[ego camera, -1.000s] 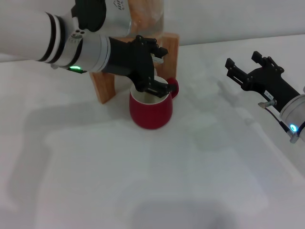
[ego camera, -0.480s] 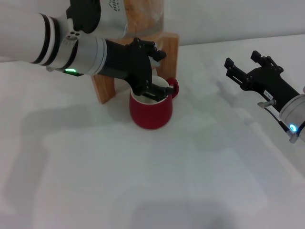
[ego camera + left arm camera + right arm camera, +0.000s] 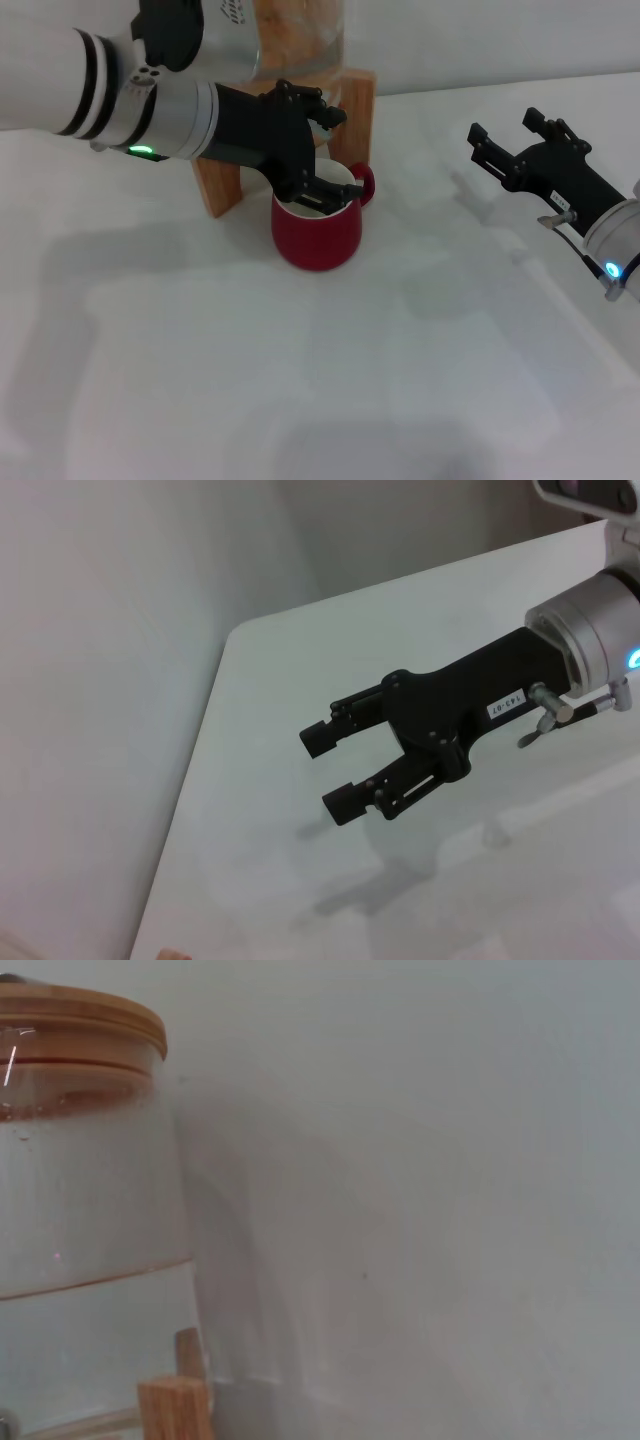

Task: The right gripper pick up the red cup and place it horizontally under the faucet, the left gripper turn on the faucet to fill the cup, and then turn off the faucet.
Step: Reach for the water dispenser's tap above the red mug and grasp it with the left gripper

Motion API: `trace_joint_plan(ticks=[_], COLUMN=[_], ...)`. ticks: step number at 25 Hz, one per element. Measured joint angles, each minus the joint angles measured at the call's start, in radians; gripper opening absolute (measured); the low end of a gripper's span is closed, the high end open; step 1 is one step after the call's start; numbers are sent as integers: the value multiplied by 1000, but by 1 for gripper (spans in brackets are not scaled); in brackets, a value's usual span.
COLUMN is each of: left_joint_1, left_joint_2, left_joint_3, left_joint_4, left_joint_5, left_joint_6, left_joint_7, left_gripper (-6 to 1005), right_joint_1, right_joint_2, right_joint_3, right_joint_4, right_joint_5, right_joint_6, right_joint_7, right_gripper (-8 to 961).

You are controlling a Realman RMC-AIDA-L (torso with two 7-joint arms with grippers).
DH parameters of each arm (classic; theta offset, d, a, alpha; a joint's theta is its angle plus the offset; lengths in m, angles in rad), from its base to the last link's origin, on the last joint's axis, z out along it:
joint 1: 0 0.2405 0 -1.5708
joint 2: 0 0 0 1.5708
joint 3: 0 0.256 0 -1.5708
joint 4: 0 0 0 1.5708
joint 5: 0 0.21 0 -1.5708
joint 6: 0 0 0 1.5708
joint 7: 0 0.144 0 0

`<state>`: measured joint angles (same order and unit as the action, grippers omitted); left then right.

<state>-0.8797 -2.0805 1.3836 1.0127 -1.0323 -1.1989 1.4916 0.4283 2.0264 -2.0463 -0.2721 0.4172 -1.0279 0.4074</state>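
Note:
The red cup (image 3: 315,235) stands upright on the white table, in front of the wooden stand (image 3: 218,185) of the glass dispenser (image 3: 300,35). My left gripper (image 3: 345,152) reaches in over the cup's mouth. Its fingers are spread, one above by the stand and one just over the cup's rim. The faucet is hidden behind it. My right gripper (image 3: 505,128) is open and empty, hovering well to the right of the cup. It also shows in the left wrist view (image 3: 328,772), open above the table.
The dispenser (image 3: 80,1210), with its wooden lid (image 3: 85,1015) and some liquid inside, stands at the back near the wall. The white table (image 3: 330,380) spreads out in front of the cup.
My left arm has shifted slightly left, drawing the gripper back a little over the cup. The cup and the right gripper have stayed almost still.

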Motion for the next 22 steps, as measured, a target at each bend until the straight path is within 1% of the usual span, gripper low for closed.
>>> trace_joint_plan(ticks=[9, 14, 22], left_joint_1=[3, 35, 73], left_joint_2=[0, 1, -2], left_joint_3=[-4, -10, -34], left_joint_4=[13, 80, 132], left_joint_5=[0, 0, -5], left_joint_6=[-20, -14, -8], left_joint_7=[-4, -4, -9], left_gripper=[857, 857, 858], right_joint_1=[1, 1, 1], right_joint_2=[0, 0, -1], right_joint_3=[-2, -2, -3], right_joint_4=[-1, -1, -10], right_joint_5=[0, 0, 0], right_joint_6=[-1, -2, 0], right_joint_7=[2, 2, 1], right_gripper=[844, 843, 844])
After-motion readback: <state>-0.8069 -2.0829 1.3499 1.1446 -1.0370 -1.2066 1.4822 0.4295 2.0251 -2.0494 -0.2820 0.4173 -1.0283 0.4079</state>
